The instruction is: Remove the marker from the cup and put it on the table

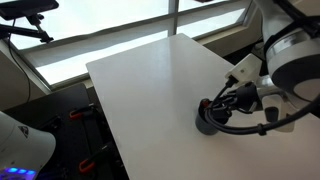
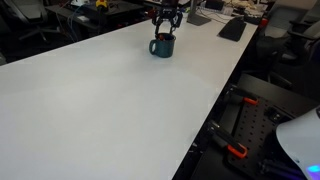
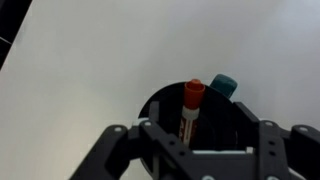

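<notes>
1. Cups are counted as one: a dark cup (image 1: 207,122) (image 2: 162,46) (image 3: 170,108) is seen upright near a table edge in both exterior views.
2. One stick is held in the cup. It is the marker (image 3: 189,110), red-capped and leaning against the rim. The teal piece just beside it is the cup's handle. The marker is still inside the cup, and other dark items are on the table at its far end.
3. One gripper (image 1: 226,104) (image 2: 166,17) (image 3: 203,132) is seen, carried by a single arm (image 1: 290,55) and placed right above the cup mouth. In the wrist view its jaws are spread wide, one at each side of the cup opening. The marker rises between them and nothing is gripped.
4. The table (image 1: 150,75) (image 2: 100,100) (image 3: 90,60) is plain white, smooth and matte.
5. Bright windows (image 1: 110,30) are seen beyond the table in an exterior view. Dark office chairs (image 2: 30,30) and cluttered desks are seen behind it in an exterior view.
</notes>
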Robot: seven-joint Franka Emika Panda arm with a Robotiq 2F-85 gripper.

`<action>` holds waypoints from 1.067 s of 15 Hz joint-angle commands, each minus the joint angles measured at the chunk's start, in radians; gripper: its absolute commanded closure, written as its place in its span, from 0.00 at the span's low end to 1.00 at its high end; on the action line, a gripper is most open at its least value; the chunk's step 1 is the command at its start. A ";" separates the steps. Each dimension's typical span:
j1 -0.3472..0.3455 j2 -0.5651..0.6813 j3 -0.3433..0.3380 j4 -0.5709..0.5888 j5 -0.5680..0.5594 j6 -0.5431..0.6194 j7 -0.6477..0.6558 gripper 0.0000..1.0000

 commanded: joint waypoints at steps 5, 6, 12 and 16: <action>0.008 0.009 -0.002 0.004 0.017 0.043 -0.052 0.33; 0.007 0.012 0.000 0.008 0.020 0.049 -0.057 0.33; 0.004 0.024 0.006 0.006 0.029 0.073 -0.098 0.36; 0.002 0.027 0.005 -0.003 0.037 0.067 -0.113 0.35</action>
